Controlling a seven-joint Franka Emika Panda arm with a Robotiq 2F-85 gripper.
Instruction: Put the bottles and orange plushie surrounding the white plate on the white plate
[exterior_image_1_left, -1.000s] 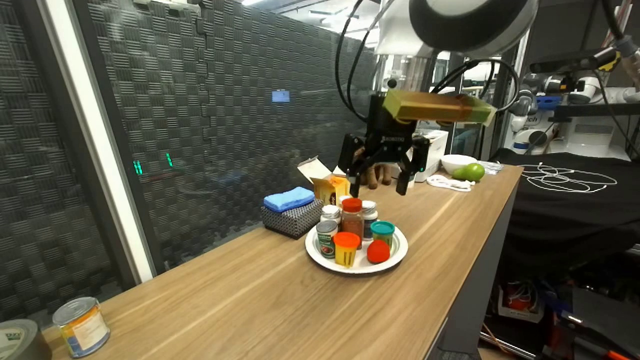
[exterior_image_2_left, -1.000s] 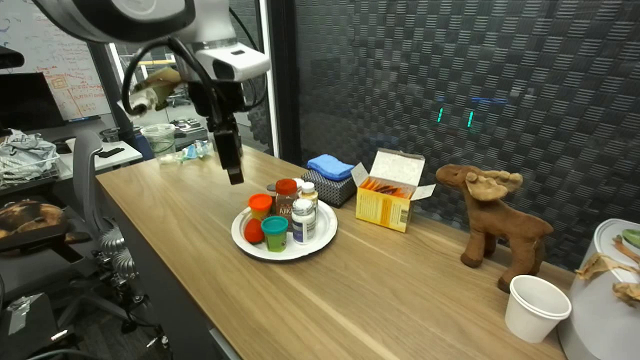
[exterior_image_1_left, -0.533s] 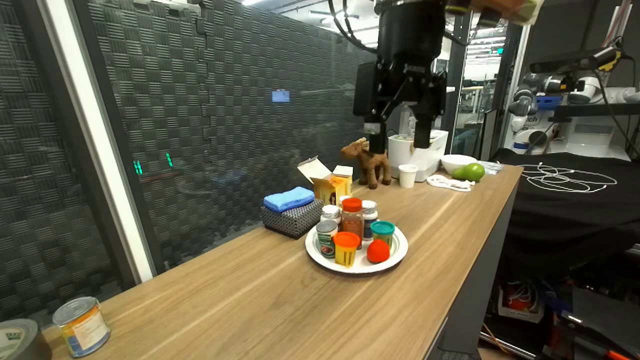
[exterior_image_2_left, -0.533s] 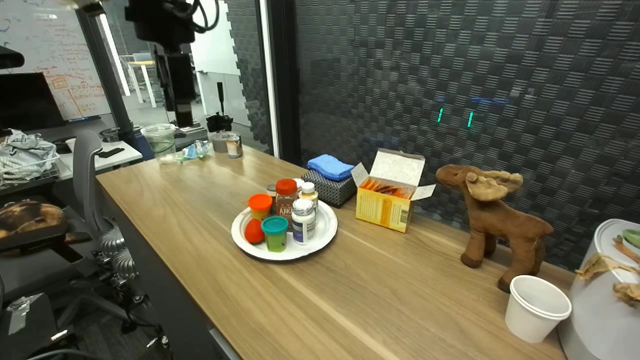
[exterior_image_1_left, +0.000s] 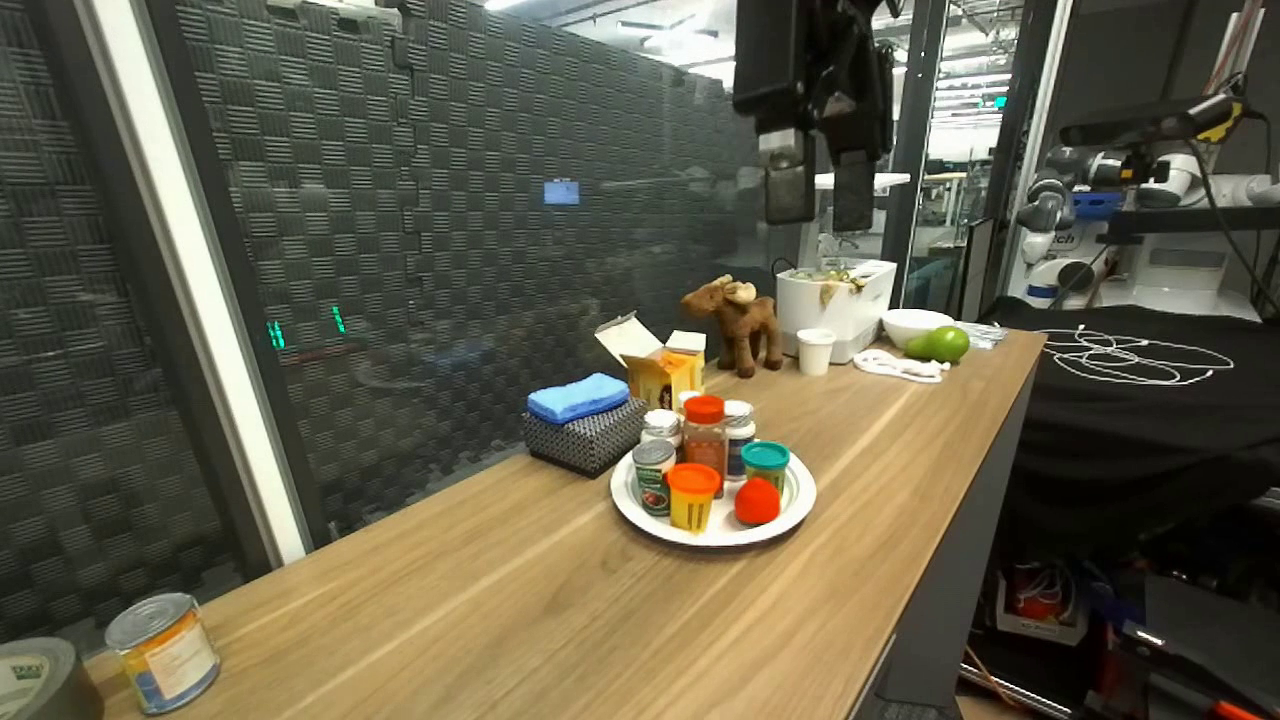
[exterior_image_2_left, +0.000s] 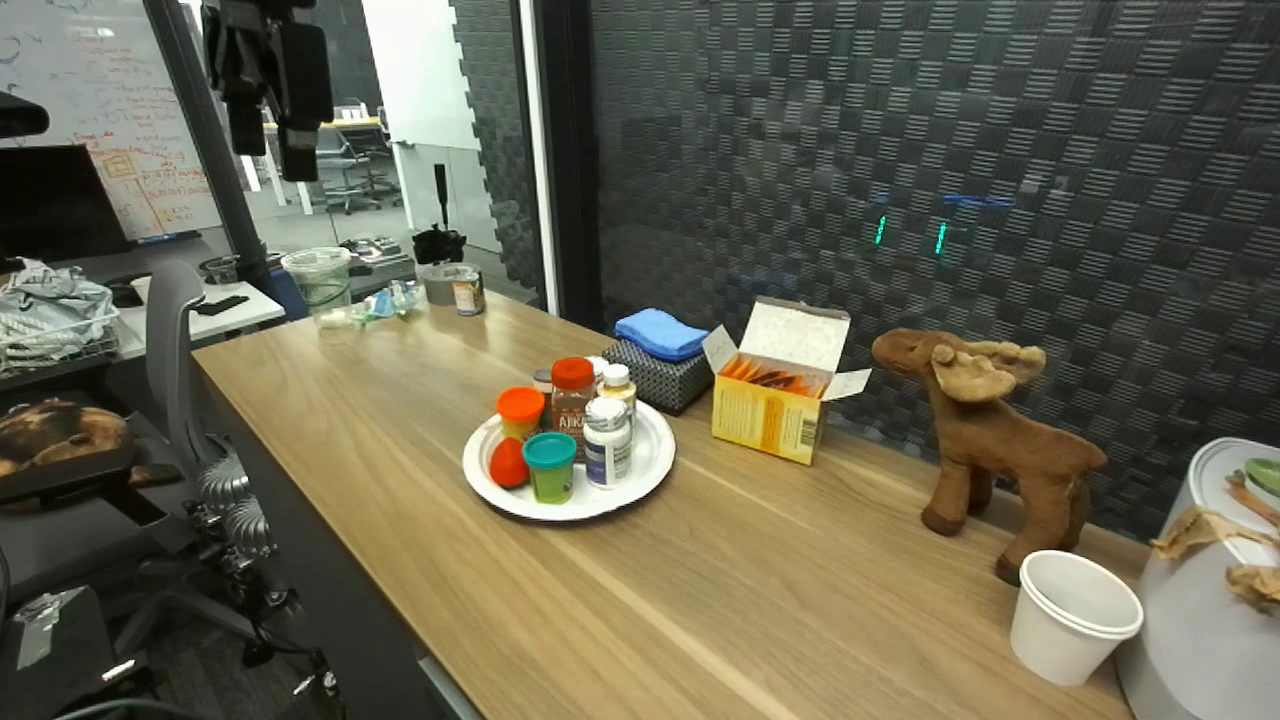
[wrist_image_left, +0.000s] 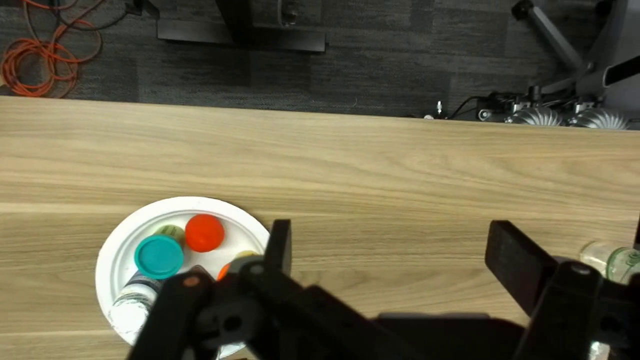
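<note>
All the bottles in view stand upright on the white plate (exterior_image_1_left: 715, 538). Among them are a red-capped bottle (exterior_image_1_left: 705, 445), an orange-capped yellow jar (exterior_image_1_left: 690, 505), a teal-capped green jar (exterior_image_2_left: 550, 470), a white bottle (exterior_image_2_left: 607, 445) and a silver-lidded, green-labelled jar (exterior_image_1_left: 653, 482). The orange plushie (exterior_image_1_left: 757, 502) rests on the plate too, beside the teal-capped jar. High above the table, well clear of the plate, hangs my gripper (exterior_image_1_left: 822, 202), open and holding nothing. In the wrist view bare wood shows between its fingers (wrist_image_left: 520, 265), and the gripper hides part of the plate.
Close behind the plate are a dark patterned box (exterior_image_1_left: 585, 440) with a blue cloth (exterior_image_1_left: 578, 398) and an open yellow box (exterior_image_2_left: 768, 420). Further along stand a brown plush moose (exterior_image_2_left: 1000, 450), white cups (exterior_image_2_left: 1070, 620) and a white container (exterior_image_1_left: 838, 310). A tin can (exterior_image_1_left: 163, 655) sits near a tape roll (exterior_image_1_left: 45, 680).
My gripper has risen and drawn away from above the plate, its jaws staying open throughout. The plate and everything on it have kept their places.
</note>
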